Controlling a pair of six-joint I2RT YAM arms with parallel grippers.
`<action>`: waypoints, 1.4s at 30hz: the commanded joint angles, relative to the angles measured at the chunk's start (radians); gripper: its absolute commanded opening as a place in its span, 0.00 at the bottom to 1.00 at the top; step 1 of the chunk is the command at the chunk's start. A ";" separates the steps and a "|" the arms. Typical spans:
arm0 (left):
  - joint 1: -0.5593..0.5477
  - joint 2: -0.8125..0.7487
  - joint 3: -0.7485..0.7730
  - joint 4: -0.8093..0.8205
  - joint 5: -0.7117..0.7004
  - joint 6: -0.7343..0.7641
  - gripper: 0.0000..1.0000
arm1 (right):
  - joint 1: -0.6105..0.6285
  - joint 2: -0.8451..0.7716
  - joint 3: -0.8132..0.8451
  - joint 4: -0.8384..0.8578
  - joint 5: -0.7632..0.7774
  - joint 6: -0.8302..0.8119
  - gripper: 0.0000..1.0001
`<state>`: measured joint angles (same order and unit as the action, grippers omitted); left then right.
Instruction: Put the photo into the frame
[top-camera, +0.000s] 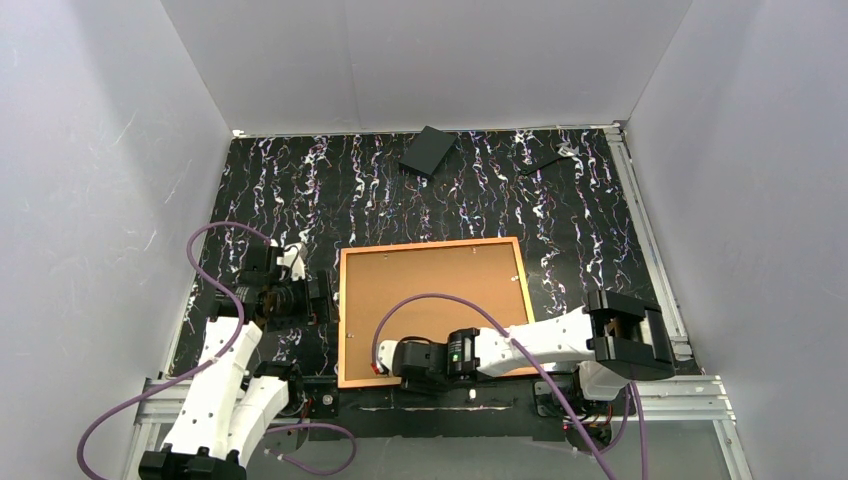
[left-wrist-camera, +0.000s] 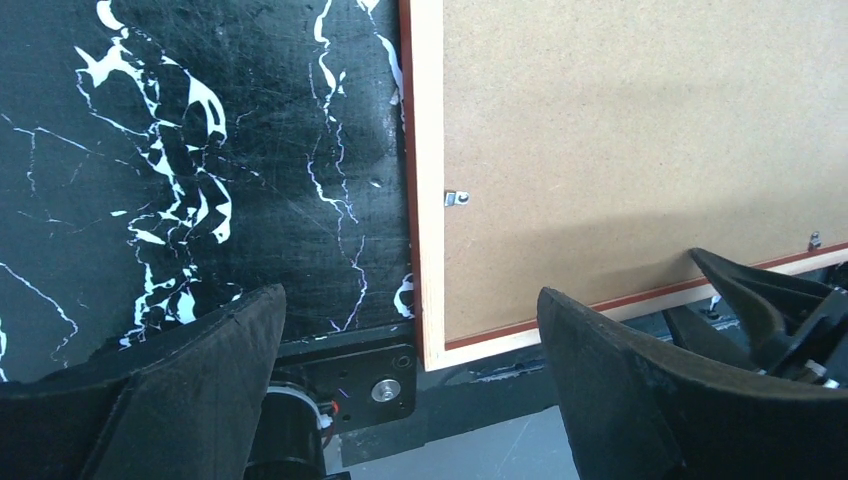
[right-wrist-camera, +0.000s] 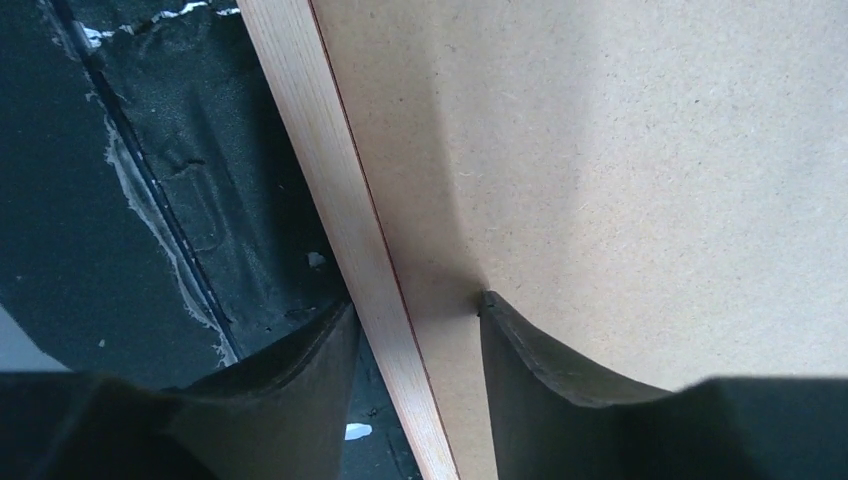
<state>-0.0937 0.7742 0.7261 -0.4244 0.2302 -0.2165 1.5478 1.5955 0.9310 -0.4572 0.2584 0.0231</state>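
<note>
The frame (top-camera: 342, 320) lies back up on the black marbled mat, near the front edge, with a plain brown board (top-camera: 430, 300) filling it. The photo is not in view. My right gripper (top-camera: 383, 367) is at the frame's near rail. In the right wrist view it (right-wrist-camera: 415, 310) is open and straddles the light wood rail (right-wrist-camera: 330, 180), with one fingertip (right-wrist-camera: 490, 305) resting on the board (right-wrist-camera: 620, 150) and the other outside the rail. My left gripper (top-camera: 325, 298) is open and empty just left of the frame, and in the left wrist view (left-wrist-camera: 410, 400) it hovers above the frame's near-left corner (left-wrist-camera: 425, 200).
A flat black rectangular piece (top-camera: 428, 150) lies at the back of the mat, and a small dark item (top-camera: 550, 158) lies to its right. A small metal turn-clip (left-wrist-camera: 457, 198) sits on the frame's left rail. White walls close in three sides.
</note>
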 joint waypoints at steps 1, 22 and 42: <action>0.005 -0.015 -0.009 -0.058 0.080 0.014 0.96 | 0.009 0.044 0.039 -0.028 0.070 0.010 0.48; 0.002 -0.118 0.148 -0.022 0.282 0.004 0.96 | -0.175 -0.088 0.001 0.070 -0.166 0.007 0.01; -0.127 -0.026 0.506 -0.020 0.716 0.431 0.98 | -0.430 -0.224 0.432 -0.423 -0.582 0.040 0.01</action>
<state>-0.1692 0.7502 1.2224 -0.4038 0.7986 0.0158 1.1477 1.3903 1.2736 -0.7830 -0.2394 0.0471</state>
